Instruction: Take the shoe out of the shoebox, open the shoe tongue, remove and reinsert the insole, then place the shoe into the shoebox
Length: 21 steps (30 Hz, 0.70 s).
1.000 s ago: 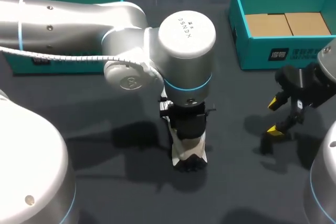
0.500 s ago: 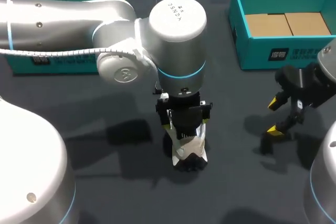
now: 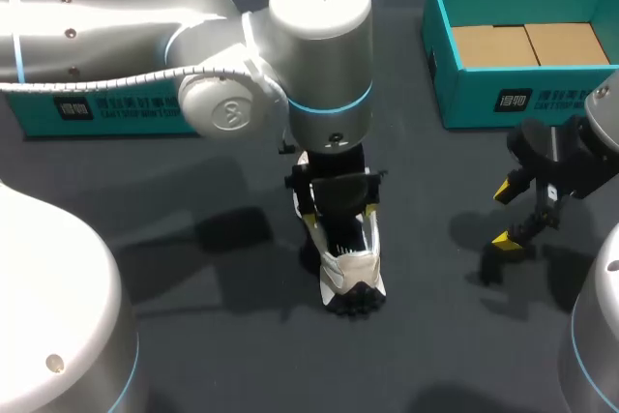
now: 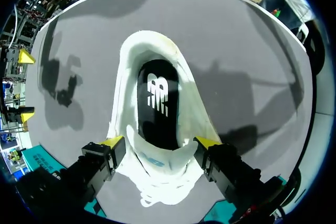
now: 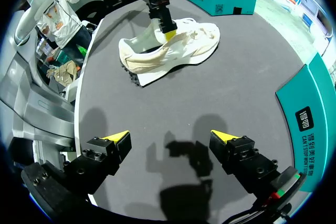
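The left arm has drawn up and back toward the far side, so more of the shoe (image 3: 353,273) shows in the head view than half a second ago; the shoe lies where it lay, and the right gripper (image 3: 506,212) has not shifted.

The shoe stands on its sole on the table (image 3: 193,268), near the middle, heel toward the near edge and outside both boxes. The left gripper (image 3: 338,224) hangs over its laced middle. In the left wrist view the left gripper (image 4: 160,142) has its jaws wide, one yellow tip just beside each flank of the shoe (image 4: 160,158), with the white upper filling the gap between them. Ahead of the tips the mouth of the shoe is open, and the black insole (image 4: 157,103) with its white mark lies flat inside.

The right gripper (image 5: 170,139) hovers over bare table at the right side, well apart from the shoe (image 5: 168,48), its jaws wide with nothing between them. From there the left gripper (image 5: 167,29) shows at the shoe's upper.

The right box (image 3: 542,103) sits at the far right, teal, with brown card (image 3: 530,44) on its floor. The left box (image 3: 97,111), also teal, sits at the far left, partly hidden behind the left arm
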Available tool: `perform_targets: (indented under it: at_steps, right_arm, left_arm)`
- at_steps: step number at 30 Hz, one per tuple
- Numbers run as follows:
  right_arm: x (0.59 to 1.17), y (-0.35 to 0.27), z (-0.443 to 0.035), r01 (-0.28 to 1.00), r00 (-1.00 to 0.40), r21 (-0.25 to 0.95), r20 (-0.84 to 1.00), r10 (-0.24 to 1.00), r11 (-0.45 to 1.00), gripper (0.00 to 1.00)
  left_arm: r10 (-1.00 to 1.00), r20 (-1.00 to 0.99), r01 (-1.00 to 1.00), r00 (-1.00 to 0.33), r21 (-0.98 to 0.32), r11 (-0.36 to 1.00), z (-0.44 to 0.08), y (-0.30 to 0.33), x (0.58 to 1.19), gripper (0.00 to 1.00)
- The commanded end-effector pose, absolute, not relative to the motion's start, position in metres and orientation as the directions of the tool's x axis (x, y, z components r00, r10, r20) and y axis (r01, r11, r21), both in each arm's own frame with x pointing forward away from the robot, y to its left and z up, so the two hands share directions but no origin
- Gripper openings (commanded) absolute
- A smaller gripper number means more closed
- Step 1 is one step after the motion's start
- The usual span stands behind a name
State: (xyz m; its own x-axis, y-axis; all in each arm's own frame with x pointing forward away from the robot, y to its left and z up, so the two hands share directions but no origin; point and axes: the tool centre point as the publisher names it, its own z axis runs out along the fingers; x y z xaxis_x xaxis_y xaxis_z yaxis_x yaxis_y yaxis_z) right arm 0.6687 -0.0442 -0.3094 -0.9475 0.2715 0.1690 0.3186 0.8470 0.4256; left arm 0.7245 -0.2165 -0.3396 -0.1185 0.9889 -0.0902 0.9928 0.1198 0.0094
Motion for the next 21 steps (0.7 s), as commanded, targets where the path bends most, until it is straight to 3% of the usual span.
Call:
perform_targets:
  at_steps: [1,17,21]
  right_arm:
    - [0.667,-0.044,-0.309,0.319,-0.947,0.425,0.166,0.273,0.847,1.0]
    - [0.667,-0.044,-0.309,0.319,-0.947,0.425,0.166,0.273,0.847,1.0]
    - [0.667,-0.044,-0.309,0.319,-0.947,0.425,0.166,0.273,0.847,1.0]
  left_arm:
    - [0.988,-0.089,0.992,-0.125,0.01,0.127,-0.342,-0.217,0.727,0.83]
    - [0.984,-0.093,0.988,-0.152,-0.009,0.152,-0.331,-0.213,0.754,0.69]
    - [0.983,-0.086,0.987,-0.163,-0.001,0.164,-0.329,-0.213,0.76,0.62]
